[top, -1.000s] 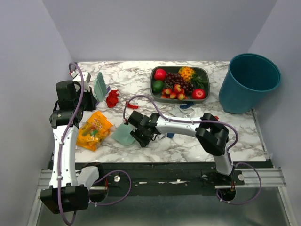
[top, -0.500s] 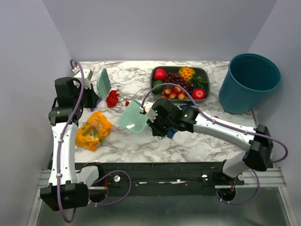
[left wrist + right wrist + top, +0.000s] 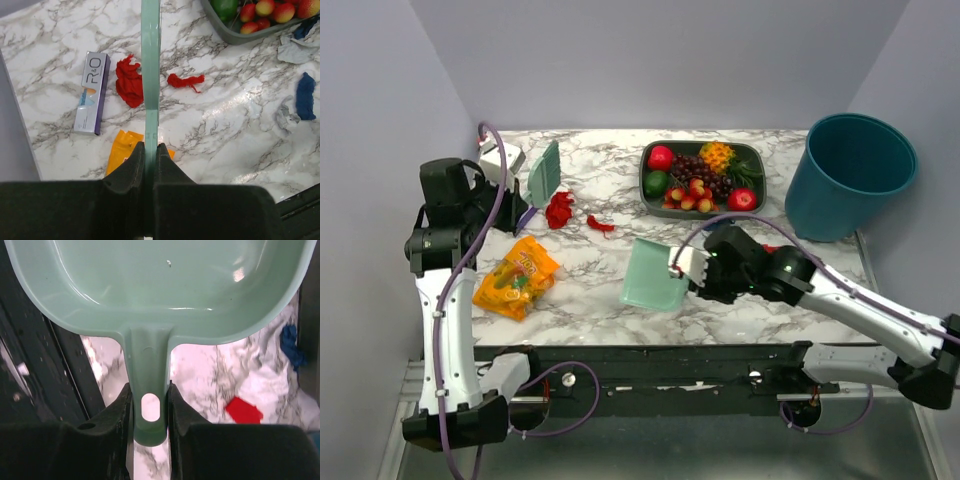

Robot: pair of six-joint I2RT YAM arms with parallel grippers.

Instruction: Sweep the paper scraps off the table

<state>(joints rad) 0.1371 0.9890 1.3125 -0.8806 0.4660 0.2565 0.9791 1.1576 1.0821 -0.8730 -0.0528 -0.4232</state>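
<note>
Right gripper [image 3: 148,405] pinches the dustpan [image 3: 160,280] handle above the table; left gripper [image 3: 150,155] clamps a green sweeper [image 3: 150,75]. Paper scraps [image 3: 130,82] lie toward the far-left corner: land the pan's lip flat beside them.

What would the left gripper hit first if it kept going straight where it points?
Probably the white marble table, its pale green flat tool landing between two red crumpled paper scraps; depth is unclear.

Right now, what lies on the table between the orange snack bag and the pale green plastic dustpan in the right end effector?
Nothing: in the top view, bare white marble table separates the orange snack bag and the pale green plastic dustpan.
</note>
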